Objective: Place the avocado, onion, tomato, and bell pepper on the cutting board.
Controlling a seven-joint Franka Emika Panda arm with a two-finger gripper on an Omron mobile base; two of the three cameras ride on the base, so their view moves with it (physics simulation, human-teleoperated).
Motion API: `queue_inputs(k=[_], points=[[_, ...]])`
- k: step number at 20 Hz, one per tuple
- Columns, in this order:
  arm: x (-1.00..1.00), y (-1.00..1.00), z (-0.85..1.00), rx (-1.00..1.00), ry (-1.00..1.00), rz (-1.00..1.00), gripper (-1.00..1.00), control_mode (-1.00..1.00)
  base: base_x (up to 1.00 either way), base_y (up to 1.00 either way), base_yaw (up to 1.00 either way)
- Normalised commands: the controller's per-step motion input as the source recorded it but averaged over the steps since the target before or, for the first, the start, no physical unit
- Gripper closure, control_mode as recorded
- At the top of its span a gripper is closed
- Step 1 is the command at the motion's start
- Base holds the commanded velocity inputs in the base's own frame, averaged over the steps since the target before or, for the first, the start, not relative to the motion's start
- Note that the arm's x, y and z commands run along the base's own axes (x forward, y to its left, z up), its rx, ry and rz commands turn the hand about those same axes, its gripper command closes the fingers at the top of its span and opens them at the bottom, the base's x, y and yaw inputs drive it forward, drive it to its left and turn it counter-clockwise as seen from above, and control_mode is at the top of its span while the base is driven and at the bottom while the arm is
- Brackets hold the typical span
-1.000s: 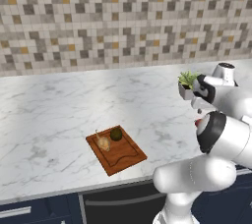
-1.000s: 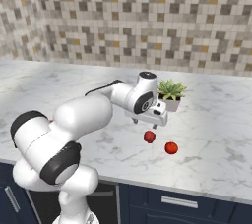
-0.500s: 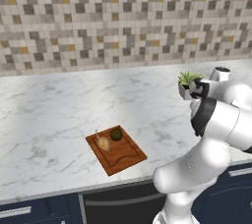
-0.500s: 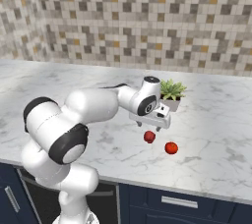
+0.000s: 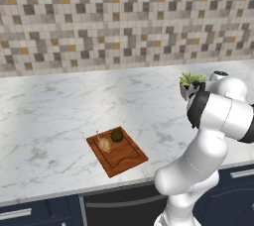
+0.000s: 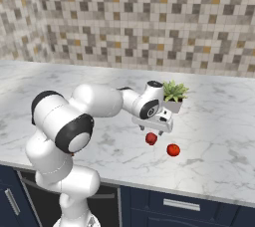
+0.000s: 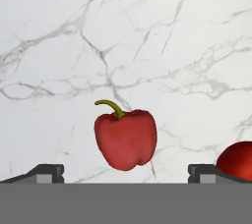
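While the long white marble desk [image 5: 59, 106] carries everything, it is the flat rectangular reddish-brown wooden cutting board [image 5: 124, 156] near its front edge that serves as the goal, and two of the four vegetables already lie on its far end: the small tan-golden onion with a thin pale stalk [image 5: 103, 143] and, just beside it, the small dark olive-brown round avocado [image 5: 117, 135]. Well apart from the board, further along the desk, the white arm reaches out and hangs its hand [image 6: 153, 128] just above the glossy red bell pepper with a curled green stem [image 7: 126, 139], which lies on the marble below and between the two fingertips in the hand view. The fingers stand as wide apart as they go and hold nothing, which suits a descent around the pepper's broad body; I judge this to be the approach to pick it up. The small round red tomato [image 6: 173, 150] rests near the pepper, on the marble, apart from it, so the fingers should come down without nudging it. A small potted green plant in a pale pot [image 6: 174, 96] stands just behind the hand, close enough that a lift straight up looks safest.
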Motion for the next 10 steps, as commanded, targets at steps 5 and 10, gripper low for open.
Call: queue_inputs(k=[5, 10], points=[[0.0, 0.0, -0.25, 0.0, 0.01, 0.0, -1.0, -1.0, 0.0, 0.0, 0.0], [0.0, 0.0, -0.24, 0.0, 0.02, 0.0, -1.0, -1.0, 0.0, 0.0, 0.0]])
